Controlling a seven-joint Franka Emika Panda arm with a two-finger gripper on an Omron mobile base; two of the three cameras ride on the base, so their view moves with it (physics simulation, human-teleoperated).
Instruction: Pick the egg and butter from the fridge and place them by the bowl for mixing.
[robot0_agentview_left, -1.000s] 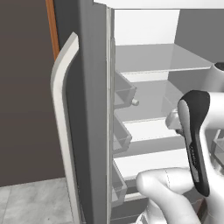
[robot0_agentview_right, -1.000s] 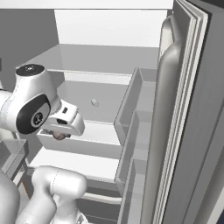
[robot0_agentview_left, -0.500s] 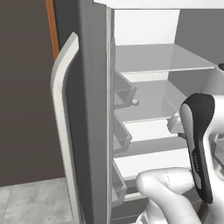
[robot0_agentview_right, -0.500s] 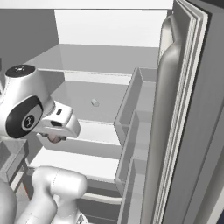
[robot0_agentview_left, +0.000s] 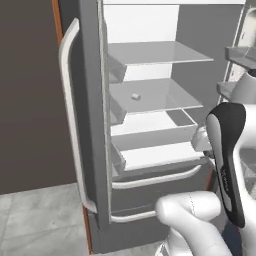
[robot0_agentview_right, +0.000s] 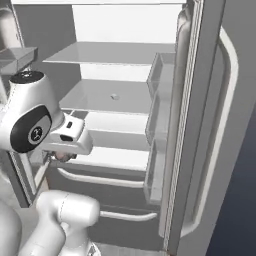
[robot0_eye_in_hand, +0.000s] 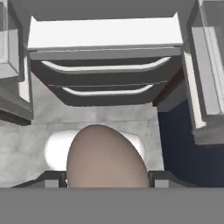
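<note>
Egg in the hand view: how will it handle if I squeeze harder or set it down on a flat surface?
The egg sits between the fingertips of the end effector. Its smooth, curved shell probably gives little contact, so it may slip if jolted. Being an egg, it would likely crack under a harder squeeze. Its rounded oval shape will probably roll once released.

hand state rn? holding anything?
Hand: closed on the egg, which sits between the fingertips in the hand view.

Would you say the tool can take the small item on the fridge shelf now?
Probably not yet: the tool is full with the egg. The path looks free: fridge open, item alone on its shelf.
</note>
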